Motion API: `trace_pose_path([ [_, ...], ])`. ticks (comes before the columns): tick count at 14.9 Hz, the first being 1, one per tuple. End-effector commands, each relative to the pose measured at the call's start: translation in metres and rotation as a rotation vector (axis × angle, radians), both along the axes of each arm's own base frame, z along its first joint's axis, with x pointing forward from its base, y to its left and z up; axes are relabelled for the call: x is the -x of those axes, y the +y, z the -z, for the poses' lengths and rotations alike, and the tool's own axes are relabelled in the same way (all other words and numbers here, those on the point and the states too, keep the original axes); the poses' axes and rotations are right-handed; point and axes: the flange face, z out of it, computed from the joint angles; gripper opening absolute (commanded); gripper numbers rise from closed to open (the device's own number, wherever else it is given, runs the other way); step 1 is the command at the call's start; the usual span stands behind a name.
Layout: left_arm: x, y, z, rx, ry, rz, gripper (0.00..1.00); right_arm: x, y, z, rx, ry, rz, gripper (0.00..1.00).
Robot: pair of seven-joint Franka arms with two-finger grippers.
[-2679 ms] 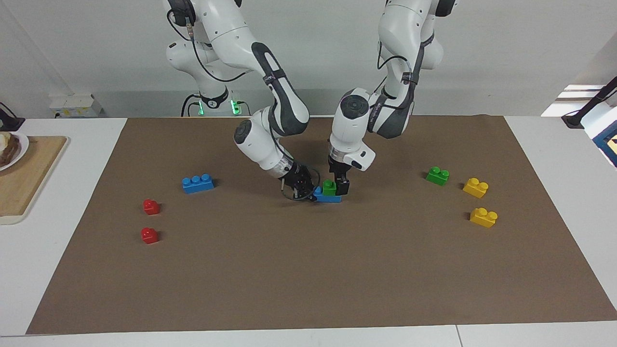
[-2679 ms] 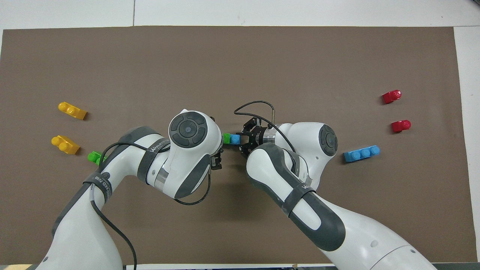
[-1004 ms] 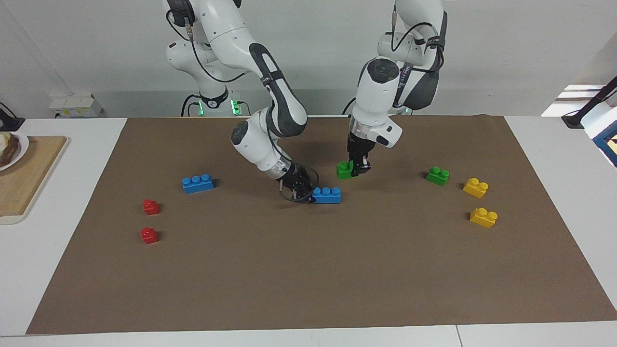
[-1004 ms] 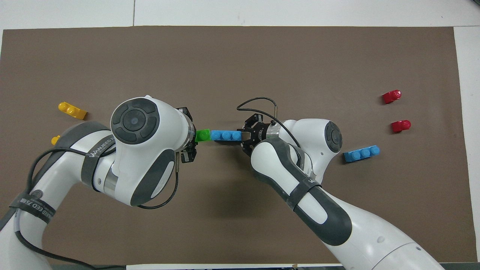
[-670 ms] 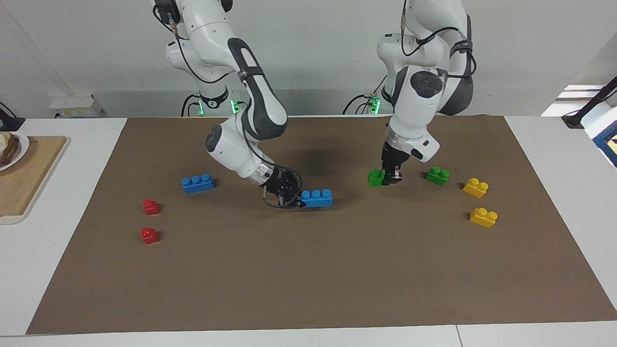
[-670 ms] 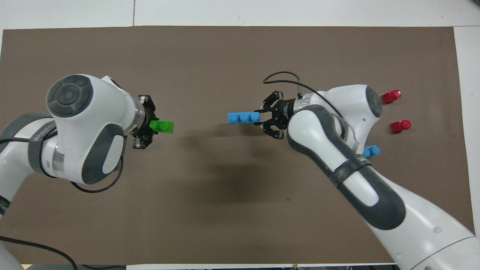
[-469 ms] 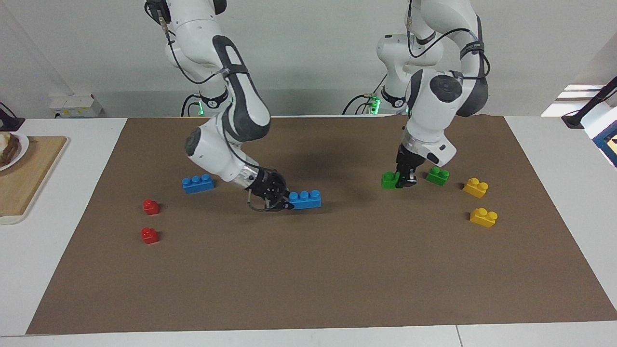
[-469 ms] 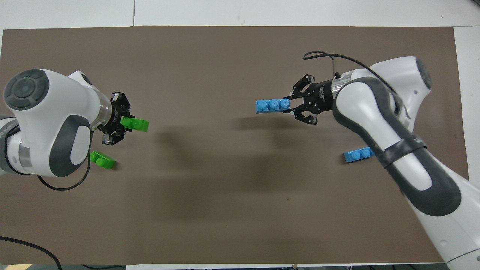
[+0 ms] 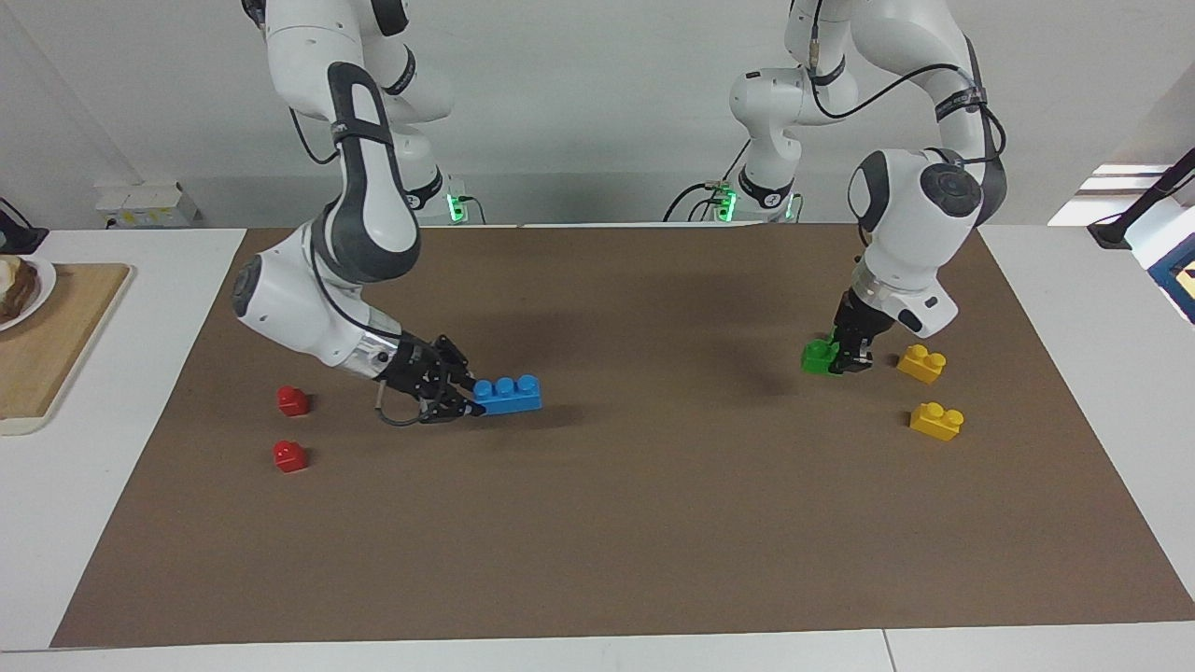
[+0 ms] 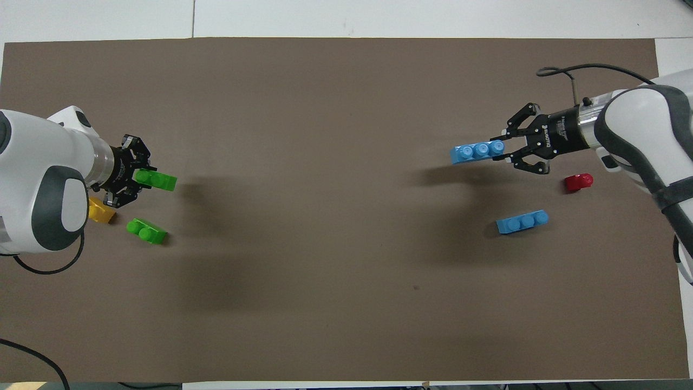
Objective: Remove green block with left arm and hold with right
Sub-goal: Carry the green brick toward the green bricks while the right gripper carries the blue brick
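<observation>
My left gripper (image 9: 845, 361) is shut on a green block (image 9: 819, 357) and holds it low over the brown mat (image 9: 597, 523), toward the left arm's end, beside the yellow bricks. In the overhead view the same gripper (image 10: 142, 179) grips the block (image 10: 158, 181) by one end. A second green block (image 10: 146, 231) lies on the mat close by; in the facing view my left gripper hides it. My right gripper (image 9: 470, 397) is shut on one end of a blue three-stud brick (image 9: 506, 394) and holds it above the mat; it also shows from overhead (image 10: 506, 150) with the brick (image 10: 477, 152).
Two yellow bricks (image 9: 921, 363) (image 9: 936, 421) lie at the left arm's end. Two red bricks (image 9: 293, 400) (image 9: 288, 456) and a second blue brick (image 10: 522, 222) lie at the right arm's end. A wooden board (image 9: 56, 336) sits off the mat there.
The left gripper pulled the green block off the blue brick and carried it toward the left arm's end. The right gripper carried the blue brick toward the right arm's end.
</observation>
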Motion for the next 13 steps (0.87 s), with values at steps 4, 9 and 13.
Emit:
trace_pose_path([
  [4, -0.013, 0.017, 0.037, 0.006, -0.019, 0.106, 0.0, 0.005, -0.061, 0.028, 0.015, -0.017, -0.077, 0.0],
  [9, -0.019, 0.027, 0.062, 0.007, -0.005, 0.137, 0.0, 0.011, -0.065, 0.054, 0.009, -0.01, -0.092, 0.0],
  [13, -0.02, 0.029, 0.074, 0.006, 0.001, 0.17, 0.0, 0.012, -0.066, 0.062, 0.017, -0.012, -0.082, 0.0],
])
